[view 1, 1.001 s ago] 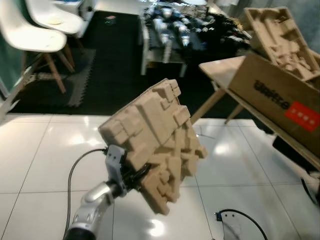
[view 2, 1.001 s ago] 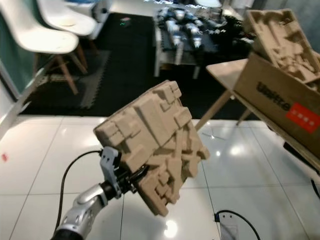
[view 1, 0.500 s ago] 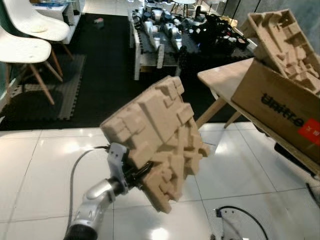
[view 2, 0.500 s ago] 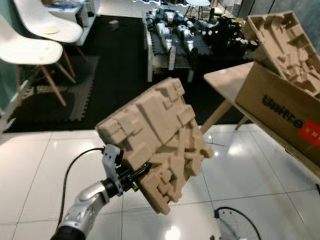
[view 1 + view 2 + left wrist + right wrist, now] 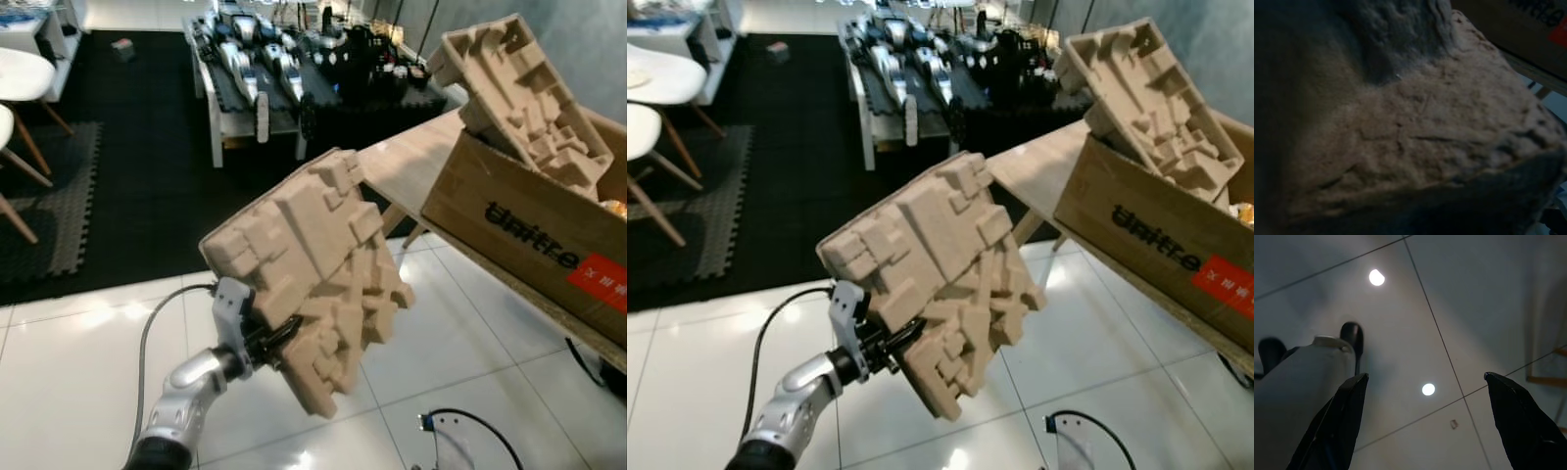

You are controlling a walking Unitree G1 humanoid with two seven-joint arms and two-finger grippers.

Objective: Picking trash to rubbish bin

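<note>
Jaws of the left gripper (image 5: 266, 345) are closed on the lower edge of the pulp tray (image 5: 309, 274), holding it raised; right gripper (image 5: 1425, 423) hangs wide open.

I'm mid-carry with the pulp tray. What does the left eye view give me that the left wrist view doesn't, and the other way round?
Left eye view alone: the left gripper clamped on the tray's lower edge, the wooden table, a second pulp tray sticking out of the cardboard box, and the arms' own cables above the white tiles.

Left wrist view alone: a dim close-up of the tray's rough fibre surface.

Both: the held pulp tray and, past it, the box's edge with its red label.
</note>
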